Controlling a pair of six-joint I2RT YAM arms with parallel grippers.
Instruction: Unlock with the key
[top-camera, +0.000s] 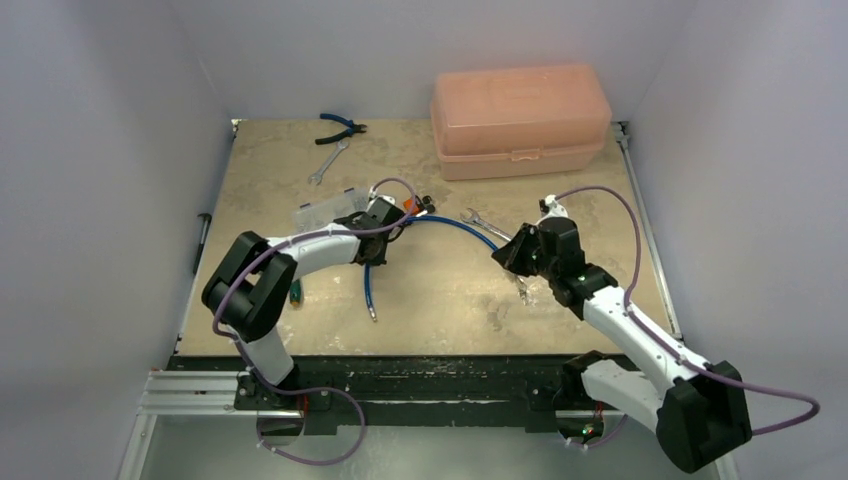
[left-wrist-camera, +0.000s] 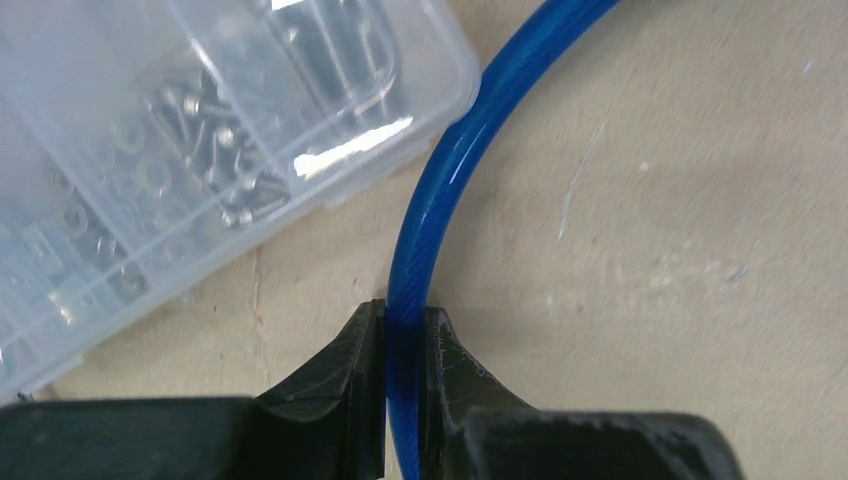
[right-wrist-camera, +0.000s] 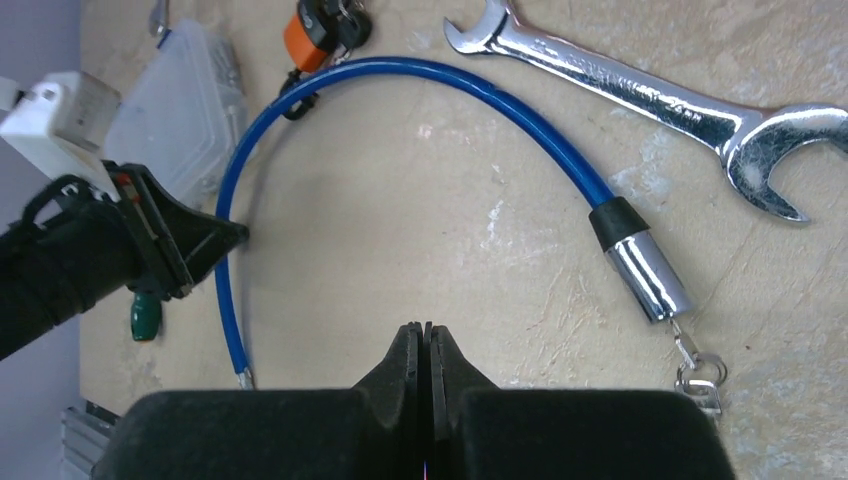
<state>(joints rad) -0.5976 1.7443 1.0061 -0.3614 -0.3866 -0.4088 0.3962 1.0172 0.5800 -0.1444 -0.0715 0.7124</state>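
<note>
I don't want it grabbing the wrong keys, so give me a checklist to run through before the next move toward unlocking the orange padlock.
1. Left pincer clamped on blue cable: ok.
2. Right pincer holding the key: not ok, it is shut and empty.
3. Black-headed key located, beside orange padlock: ok.
4. Key already seated in the padlock: cannot tell.
5. Bare silver keys at the cable's metal end untouched: ok.

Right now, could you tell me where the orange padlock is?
In the top view, the orange padlock lies mid-table beside the middle of the blue cable, just left of the silver wrench.
</note>
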